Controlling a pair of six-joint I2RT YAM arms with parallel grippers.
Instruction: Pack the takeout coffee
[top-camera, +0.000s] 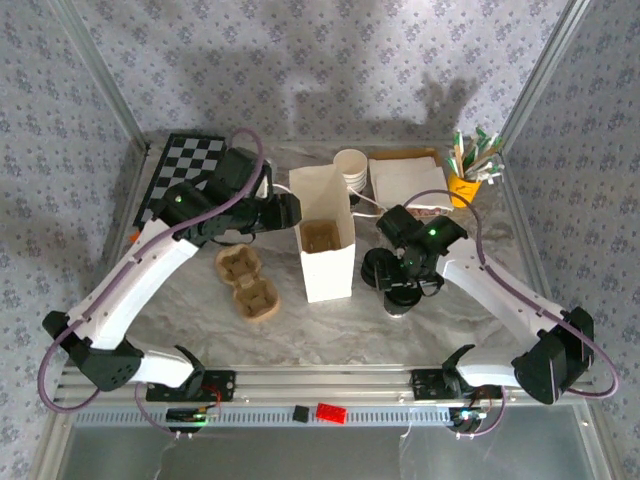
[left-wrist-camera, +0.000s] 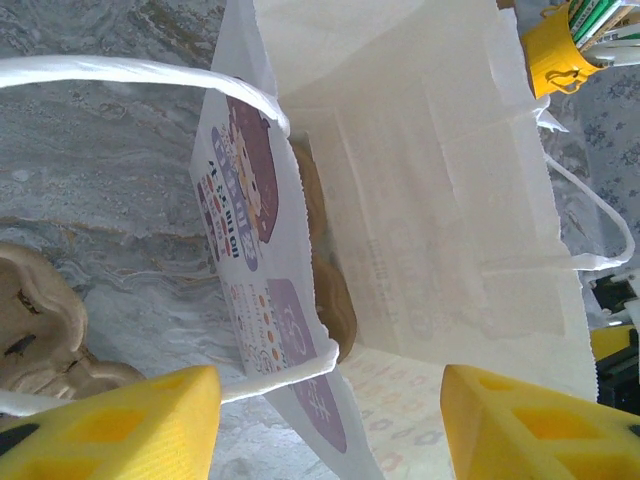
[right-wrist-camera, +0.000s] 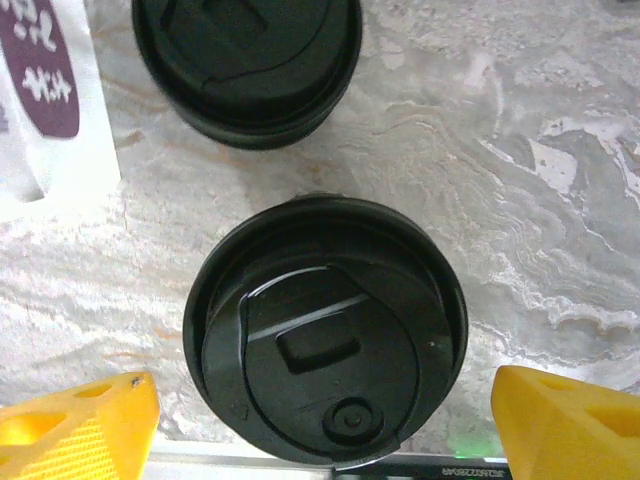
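The takeout coffee (right-wrist-camera: 325, 330) stands on the marble table and I look straight down on its black lid. My right gripper (right-wrist-camera: 325, 430) is open above it, one yellow finger (right-wrist-camera: 75, 425) on each side, clear of the lid. In the top view this cup (top-camera: 403, 297) sits right of the white paper bag (top-camera: 327, 240), under the right gripper (top-camera: 405, 275). The bag stands upright and open with a brown carrier (top-camera: 322, 236) inside. My left gripper (left-wrist-camera: 330, 430) is open astride the bag's printed left wall (left-wrist-camera: 240, 210), at the bag's upper left edge (top-camera: 292, 212).
A second black-lidded cup (right-wrist-camera: 247, 60) stands just beyond the first, close to the bag. One brown pulp carrier lies left of the bag. Behind it are a stack of white cups (top-camera: 351, 167), a napkin pile (top-camera: 405, 180), a yellow holder (top-camera: 465, 185) and a checkerboard (top-camera: 190, 170).
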